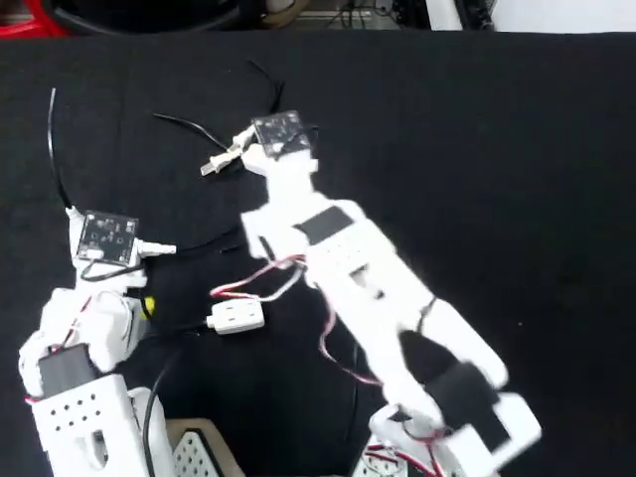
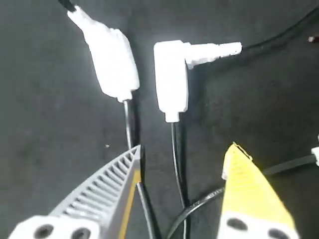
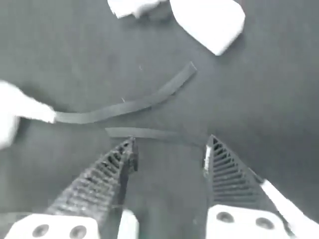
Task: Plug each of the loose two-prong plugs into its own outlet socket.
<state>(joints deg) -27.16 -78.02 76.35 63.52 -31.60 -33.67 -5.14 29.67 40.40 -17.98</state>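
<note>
Sitting over each tool in the high view, a wrist board is covering the fingers from above. The left tool (image 2: 184, 149) is hanging part open above the black surface (image 1: 497, 149), its grey finger (image 2: 107, 194) and yellow finger (image 2: 249, 194) spread apart and gripping nothing. Two white pieces are lying just ahead of its fingertips, side by side and not touching. The straight plug body (image 2: 115, 62) is ahead of the grey finger and the angled plug body (image 2: 171, 74) is ahead of the gap. Both are lying with their long axes pointing away from the tool, the straight one slightly tilted. The angled one is sending a side stub toward the yellow finger's side. Thin black cords are running from their near ends back between the fingers, and I cannot tell whether any prongs are showing.

The right tool (image 3: 170, 141) is part open and holding nothing, with a black cord (image 3: 144, 133) crossing at its ribbed fingertips. White shapes farther ahead are smearing too much to name. A loose plug (image 1: 221, 161) is lying just beside this tool, prongs pointing away from it. The outlet block (image 1: 237, 316) is lying well behind the tool, beside the arm, its long axis crossing the arm's line.
</note>
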